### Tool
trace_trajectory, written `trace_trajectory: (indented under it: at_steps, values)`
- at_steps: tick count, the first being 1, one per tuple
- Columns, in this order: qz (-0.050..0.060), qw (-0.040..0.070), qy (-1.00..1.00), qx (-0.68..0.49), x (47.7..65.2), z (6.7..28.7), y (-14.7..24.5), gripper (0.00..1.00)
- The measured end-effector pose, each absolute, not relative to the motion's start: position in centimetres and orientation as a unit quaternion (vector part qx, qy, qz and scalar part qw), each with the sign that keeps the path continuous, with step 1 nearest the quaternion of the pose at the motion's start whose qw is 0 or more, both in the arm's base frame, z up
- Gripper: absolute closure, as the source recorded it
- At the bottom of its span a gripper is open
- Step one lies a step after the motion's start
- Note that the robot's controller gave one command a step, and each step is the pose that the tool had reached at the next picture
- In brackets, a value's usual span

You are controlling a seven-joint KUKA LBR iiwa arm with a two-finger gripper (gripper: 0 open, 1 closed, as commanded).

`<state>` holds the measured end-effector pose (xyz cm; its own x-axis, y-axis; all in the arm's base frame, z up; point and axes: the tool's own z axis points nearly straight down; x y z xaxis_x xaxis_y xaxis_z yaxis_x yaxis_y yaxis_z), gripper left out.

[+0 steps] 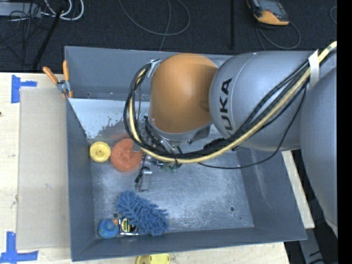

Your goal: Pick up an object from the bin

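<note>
Dark floor strewn with loose cables lies beyond the grey metal bin (231, 202), whose bottom is dusted with pale specks. The silver KUKA arm (258, 103) reaches in low, its orange wrist cover (179, 92) ringed by black and yellow cables. The gripper (144, 178) pokes out beneath that cover, its tip close to the bin floor. Whether it is parted or closed I cannot tell.

Nearest to the gripper is a round, rough orange scouring pad (124, 155), just up and to the left of the tip; whether the two touch is unclear. A round yellow disc (100, 152) sits to the left of the pad, right against its left side. Below the gripper, apart from it, lies a shaggy blue mop head (143, 213). A small blue piece (108, 229) and a yellow-and-black item (128, 226) rest at the mop head's lower left edge, near the bin's front wall.
</note>
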<state>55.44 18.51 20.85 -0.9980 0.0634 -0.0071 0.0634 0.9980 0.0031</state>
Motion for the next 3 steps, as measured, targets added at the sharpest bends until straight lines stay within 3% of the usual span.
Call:
trace_trajectory:
  at_steps: [1, 2, 3]
  values:
    - [0.000, -0.001, 0.999, 0.038, 57.2, 16.8, 17.3, 0.00]
    - [0.000, 0.001, 0.996, 0.085, 59.1, 14.2, 18.2, 0.00]
    - [0.001, 0.001, 0.995, 0.095, 58.1, 8.7, 16.8, 1.00]
